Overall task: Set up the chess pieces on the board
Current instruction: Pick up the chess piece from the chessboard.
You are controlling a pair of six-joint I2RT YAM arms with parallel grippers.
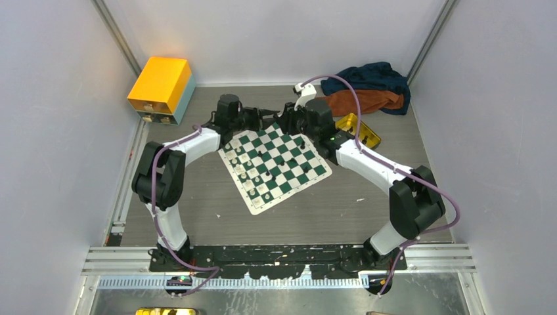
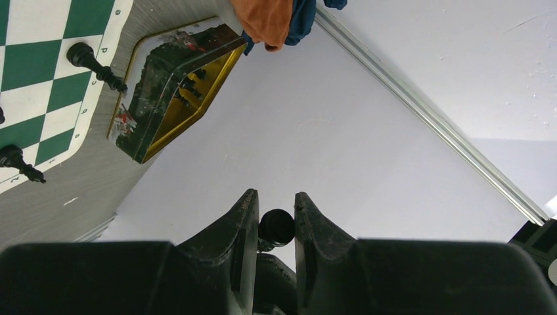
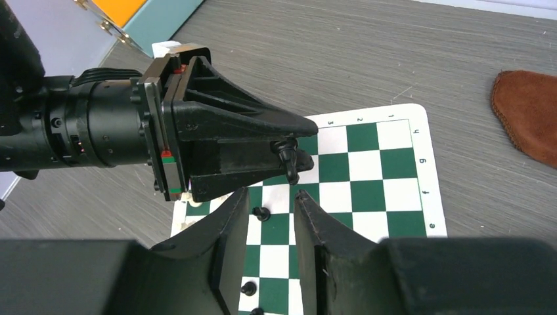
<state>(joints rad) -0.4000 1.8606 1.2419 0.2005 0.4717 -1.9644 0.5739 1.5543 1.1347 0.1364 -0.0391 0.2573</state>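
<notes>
The green-and-white board (image 1: 289,177) lies skewed at the table's middle. Cream pieces (image 1: 244,168) stand along its left side and black pieces (image 1: 280,159) are scattered over the middle. My left gripper (image 2: 274,197) is shut on a black piece (image 2: 276,226) and holds it in the air over the board's far edge. In the right wrist view the left gripper (image 3: 297,131) shows with that piece (image 3: 288,156) hanging from its tips. My right gripper (image 3: 272,199) is open and empty, just above the board and close to the left gripper. A black pawn (image 3: 262,212) stands between its fingers' line.
A shallow gold tin (image 1: 359,129) lies right of the board's far corner, also in the left wrist view (image 2: 172,88). Orange and blue cloths (image 1: 369,88) lie at the back right. An orange box (image 1: 161,84) stands at the back left. Grey walls enclose the table.
</notes>
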